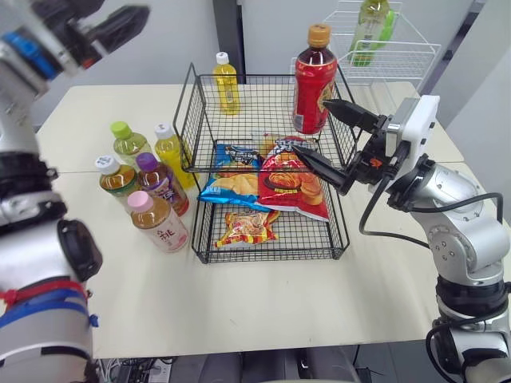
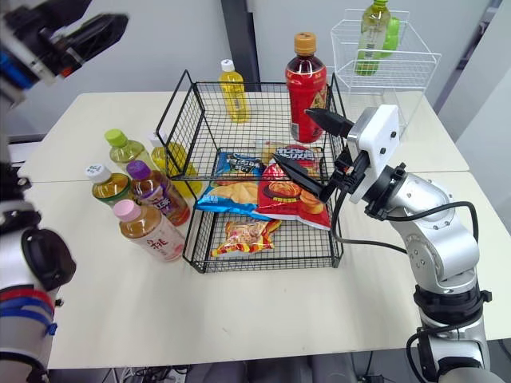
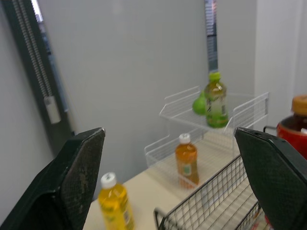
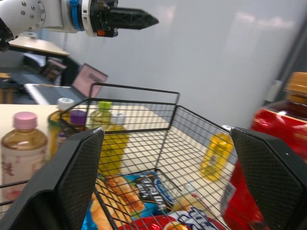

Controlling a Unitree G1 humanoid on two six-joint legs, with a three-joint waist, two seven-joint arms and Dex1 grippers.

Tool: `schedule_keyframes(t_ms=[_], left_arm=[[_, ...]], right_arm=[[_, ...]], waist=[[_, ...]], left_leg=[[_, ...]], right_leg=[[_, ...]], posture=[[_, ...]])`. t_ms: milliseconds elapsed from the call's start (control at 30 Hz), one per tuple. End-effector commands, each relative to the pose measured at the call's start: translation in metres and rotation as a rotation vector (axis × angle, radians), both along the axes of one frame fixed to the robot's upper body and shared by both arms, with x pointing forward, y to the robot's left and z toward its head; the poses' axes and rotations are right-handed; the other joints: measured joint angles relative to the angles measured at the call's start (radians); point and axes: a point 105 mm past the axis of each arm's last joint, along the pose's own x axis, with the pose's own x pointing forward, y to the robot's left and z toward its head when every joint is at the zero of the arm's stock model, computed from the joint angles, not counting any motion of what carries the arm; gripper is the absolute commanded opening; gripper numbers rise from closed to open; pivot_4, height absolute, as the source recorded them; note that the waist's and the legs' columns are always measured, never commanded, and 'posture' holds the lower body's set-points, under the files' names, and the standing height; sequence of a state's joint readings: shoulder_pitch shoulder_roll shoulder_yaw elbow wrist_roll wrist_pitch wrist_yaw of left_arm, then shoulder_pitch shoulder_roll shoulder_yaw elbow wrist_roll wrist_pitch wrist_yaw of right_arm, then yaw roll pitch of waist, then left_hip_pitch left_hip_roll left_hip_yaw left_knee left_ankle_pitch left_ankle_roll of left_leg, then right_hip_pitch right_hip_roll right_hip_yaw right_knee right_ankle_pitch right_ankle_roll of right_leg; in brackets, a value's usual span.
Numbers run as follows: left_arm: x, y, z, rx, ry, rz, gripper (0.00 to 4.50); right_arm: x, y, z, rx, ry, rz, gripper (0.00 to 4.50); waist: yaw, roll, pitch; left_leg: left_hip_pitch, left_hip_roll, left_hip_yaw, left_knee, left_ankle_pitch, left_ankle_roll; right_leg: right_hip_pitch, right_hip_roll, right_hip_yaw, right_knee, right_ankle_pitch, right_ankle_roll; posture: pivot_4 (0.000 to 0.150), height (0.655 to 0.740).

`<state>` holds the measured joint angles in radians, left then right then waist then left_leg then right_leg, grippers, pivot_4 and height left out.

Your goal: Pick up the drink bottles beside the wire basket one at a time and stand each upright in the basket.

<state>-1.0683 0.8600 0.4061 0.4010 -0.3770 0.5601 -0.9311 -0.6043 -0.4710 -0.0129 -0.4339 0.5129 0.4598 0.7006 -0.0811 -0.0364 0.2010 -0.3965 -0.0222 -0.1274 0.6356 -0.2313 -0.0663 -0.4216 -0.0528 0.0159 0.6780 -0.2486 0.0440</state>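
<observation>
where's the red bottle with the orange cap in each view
Left eye view: red bottle stands in the black wire basket's far right corner.
Right eye view: same far right corner.
Left wrist view: partly in frame, past the basket's rim.
Right wrist view: close up, beside the basket's mesh.
Shared landmark: the basket.

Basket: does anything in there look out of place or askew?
Yes: snack bags lie flat and overlapping in the front half of the basket, taking room meant for the bottles waiting on its left. Nothing looks spilled.
</observation>
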Motion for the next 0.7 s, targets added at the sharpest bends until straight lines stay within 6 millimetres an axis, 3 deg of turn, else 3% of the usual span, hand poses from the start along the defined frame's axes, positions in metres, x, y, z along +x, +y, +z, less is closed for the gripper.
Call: schedule_keyframes(t_ms=[33, 233, 400, 467, 567, 700], left_arm=[[-0.040, 0.031, 0.003, -0.045, -0.039, 0.112, 4.48], [-0.107, 0.083, -0.065, -0.104, 0.107, 0.313, 4.48], [-0.168, 0.097, -0.135, -0.158, 0.284, 0.402, 4.48], [-0.191, 0.097, -0.155, -0.168, 0.342, 0.431, 4.48], [-0.213, 0.091, -0.169, -0.174, 0.400, 0.454, 4.48], [-0.226, 0.084, -0.175, -0.193, 0.428, 0.476, 4.48]], right_arm=[[-0.004, 0.010, 0.005, -0.022, -0.036, 0.109, 4.50], [-0.002, 0.027, 0.001, -0.038, 0.003, 0.257, 4.50], [-0.009, 0.038, -0.001, -0.064, 0.018, 0.374, 4.50], [-0.010, 0.040, -0.001, -0.070, 0.017, 0.403, 4.50], [-0.010, 0.043, 0.000, -0.074, 0.013, 0.434, 4.50], [-0.008, 0.045, 0.002, -0.073, 0.004, 0.436, 4.50]], waist=[[0.001, 0.000, 0.000], [0.000, 0.000, 0.000], [0.007, -0.001, -0.001], [0.017, -0.002, -0.002], [0.035, -0.004, -0.002], [0.057, -0.003, -0.002]], left_leg=[[0.000, 0.000, 0.000, 0.000, 0.000, 0.000], [0.000, 0.000, 0.001, 0.003, 0.000, 0.000], [0.002, 0.002, 0.001, 0.003, 0.000, 0.000], [0.002, 0.002, 0.001, 0.003, 0.000, 0.000], [0.003, 0.002, 0.001, 0.004, 0.000, 0.000], [0.010, 0.002, -0.002, 0.004, 0.000, 0.000]], right_leg=[[0.000, 0.000, 0.000, 0.000, 0.000, 0.000], [0.001, 0.000, 0.001, 0.001, 0.000, 0.000], [0.001, -0.001, 0.001, 0.000, 0.000, -0.001], [0.002, -0.001, 0.000, 0.000, 0.000, -0.001], [0.003, -0.001, 0.000, 0.000, -0.002, -0.003], [0.013, -0.001, -0.002, -0.003, -0.003, -0.005]], posture=[[0.150, 0.7400], [0.150, 0.7400], [0.150, 0.7400], [0.150, 0.7400], [0.150, 0.7400], [0.150, 0.7400]])
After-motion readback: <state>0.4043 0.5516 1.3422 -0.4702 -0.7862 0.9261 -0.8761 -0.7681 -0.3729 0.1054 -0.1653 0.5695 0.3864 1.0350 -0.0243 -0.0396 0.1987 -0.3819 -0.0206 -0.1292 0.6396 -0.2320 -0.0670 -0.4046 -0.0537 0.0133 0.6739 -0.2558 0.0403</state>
